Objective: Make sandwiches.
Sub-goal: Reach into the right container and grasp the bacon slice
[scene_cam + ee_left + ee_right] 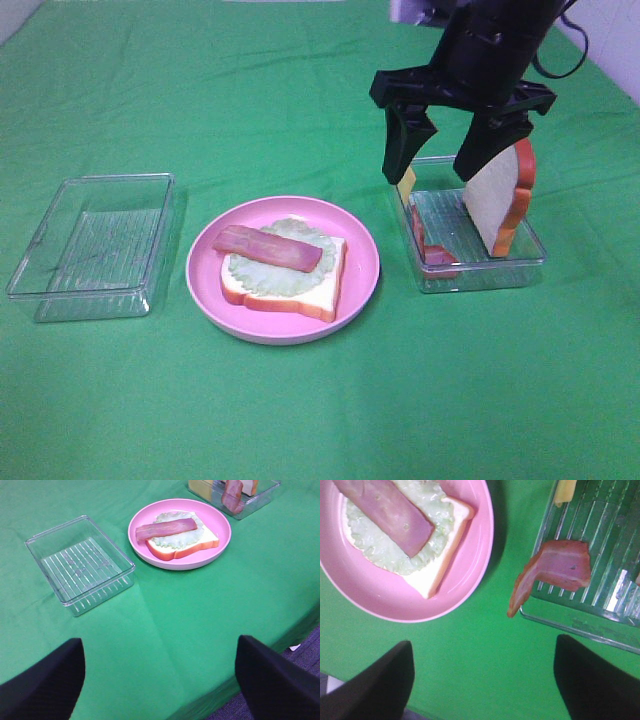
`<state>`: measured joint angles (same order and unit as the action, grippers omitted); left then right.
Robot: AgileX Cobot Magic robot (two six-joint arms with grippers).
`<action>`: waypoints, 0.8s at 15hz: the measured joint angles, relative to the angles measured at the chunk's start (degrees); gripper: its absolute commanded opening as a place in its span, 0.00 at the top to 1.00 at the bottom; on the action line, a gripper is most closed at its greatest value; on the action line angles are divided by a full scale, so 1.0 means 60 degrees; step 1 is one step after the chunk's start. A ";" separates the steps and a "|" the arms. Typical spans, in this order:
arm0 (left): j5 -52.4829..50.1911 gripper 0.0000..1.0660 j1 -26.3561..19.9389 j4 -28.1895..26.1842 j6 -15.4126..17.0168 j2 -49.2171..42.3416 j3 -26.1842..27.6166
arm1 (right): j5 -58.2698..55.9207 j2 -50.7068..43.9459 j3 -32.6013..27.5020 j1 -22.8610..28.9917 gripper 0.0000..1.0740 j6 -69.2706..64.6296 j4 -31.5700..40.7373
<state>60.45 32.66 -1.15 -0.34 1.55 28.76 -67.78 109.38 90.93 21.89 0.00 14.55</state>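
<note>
Exterior high | stacked on plate (362,255): bread (322,283), lettuce (258,274), bacon (266,248) | left to add, in tray (482,279): cheese (406,186), second bacon (430,254), upright bread (500,205) | right gripper (432,178) wide, empty | left gripper (160,685) wide, empty

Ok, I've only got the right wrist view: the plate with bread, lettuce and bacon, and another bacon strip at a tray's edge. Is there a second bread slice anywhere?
Observer: Yes, a bread slice stands on edge inside the right-hand tray, towards its right end.
Operator: Where's my gripper relative to it?
Observer: The right gripper hangs open just above that tray, one finger in front of the slice's top; contact unclear.
Operator: Anything further left?
Observer: A second clear tray sits left of the pink plate, nothing visible inside.
</note>
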 measured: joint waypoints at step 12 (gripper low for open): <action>0.0000 0.27 0.0000 0.0000 0.0000 0.0000 0.0000 | -0.0086 0.2311 0.1194 0.0019 0.50 -0.0535 -0.0783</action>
<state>60.45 32.66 -1.15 -0.34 1.55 28.76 -68.30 123.24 98.09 22.00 -3.21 9.85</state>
